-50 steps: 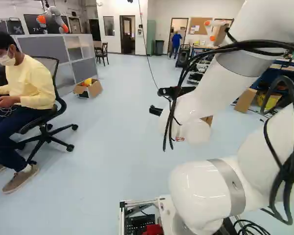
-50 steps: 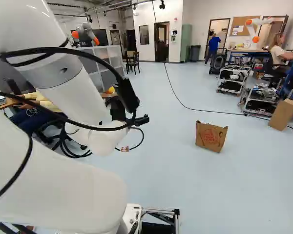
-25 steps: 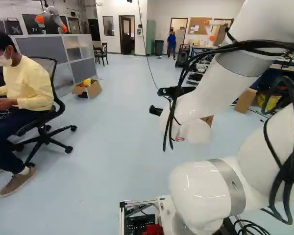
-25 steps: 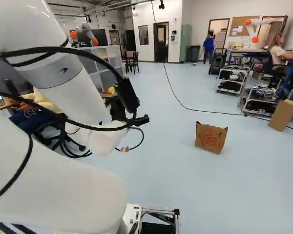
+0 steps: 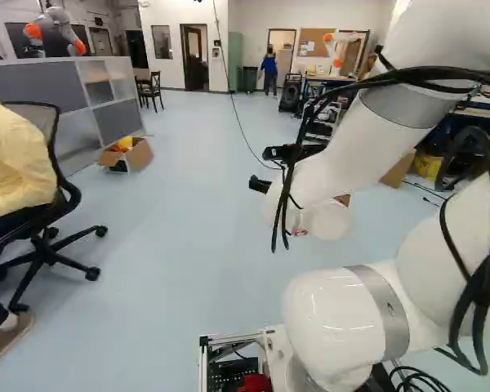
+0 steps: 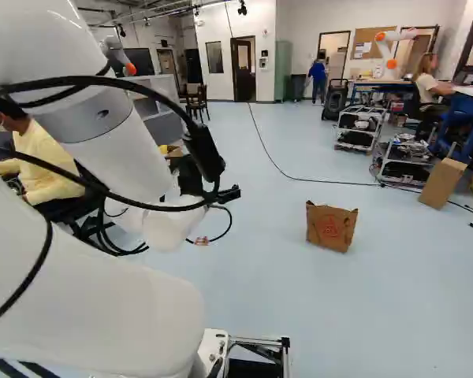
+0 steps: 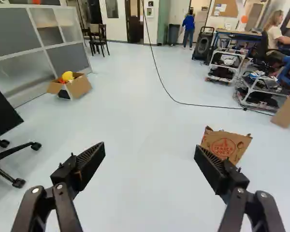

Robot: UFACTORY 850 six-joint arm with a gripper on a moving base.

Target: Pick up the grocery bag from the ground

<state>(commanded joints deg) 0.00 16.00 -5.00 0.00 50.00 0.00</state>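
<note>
The gripper (image 5: 260, 184) shows only as small black parts beyond the white wrist in the left base view. In the wrist view the gripper (image 7: 150, 151) stands wide open, with bare floor between its fingers. The brown paper grocery bag (image 6: 331, 227) stands on the pale floor, right of the arm in the right base view. From the wrist, the bag (image 7: 227, 145) appears ahead of the right-hand finger, whose tip overlaps its lower edge in the picture; no contact is visible. The arm hides most of the bag in the left base view.
A seated person on a black office chair (image 5: 45, 237) is close at the left. Beyond are a cardboard box (image 5: 129, 153) with yellow contents and a grey partition (image 5: 33, 86). A cable (image 6: 323, 182) crosses the floor behind the bag, near carts (image 6: 406, 161) and a cardboard piece (image 6: 441, 183).
The base has turned somewhat to the right: the scene, bag included, has shifted leftward in both base views. The arm holds its pose against its lowest joint, and the bag stays on the floor.
</note>
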